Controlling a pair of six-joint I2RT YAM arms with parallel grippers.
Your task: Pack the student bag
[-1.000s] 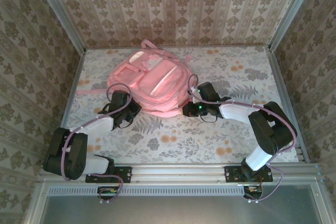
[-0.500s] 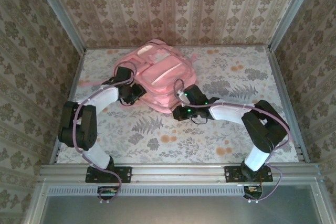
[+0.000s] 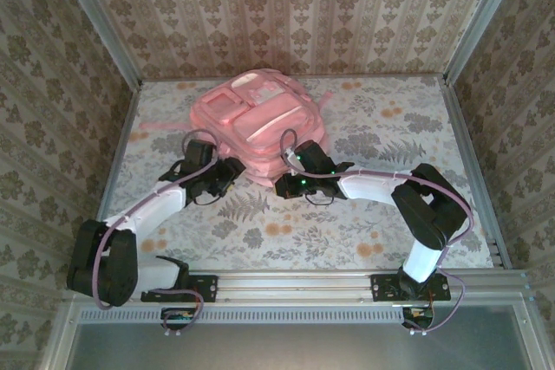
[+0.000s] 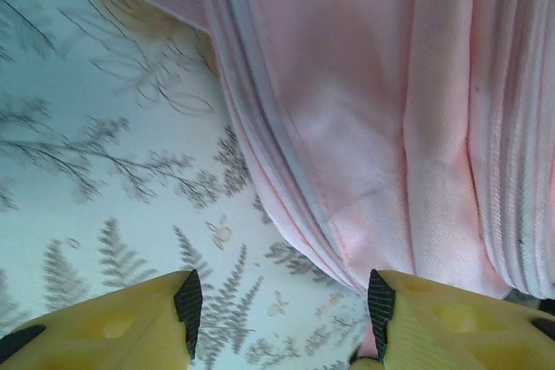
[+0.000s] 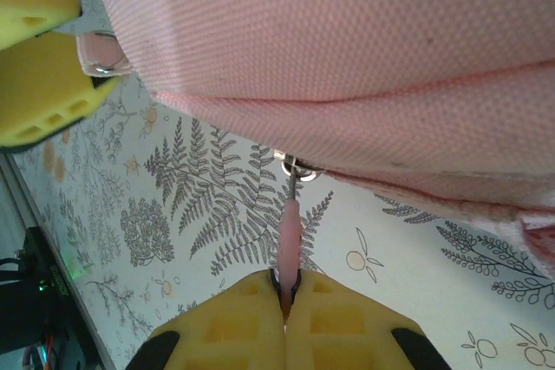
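Right jaws: pressed together on the zipper pull. Left jaws: spread, empty, at the student bag edge. Draw the pull steadily along its track; pin fabric with left.

student bag matt woven cloth, zip pull smooth, ring shiny metal

The desk wears a pale cover printed with grey ferns, leaves and small orange blossoms. Behind it rises the back wall, papered in beige stripes with brown damask motifs; the left wall and right wall beside the desk carry the same paper. Grey metal posts slant up from the desk's far corners. A metal rail runs along its near edge, with a dull grey panel below that. The light is soft and even.
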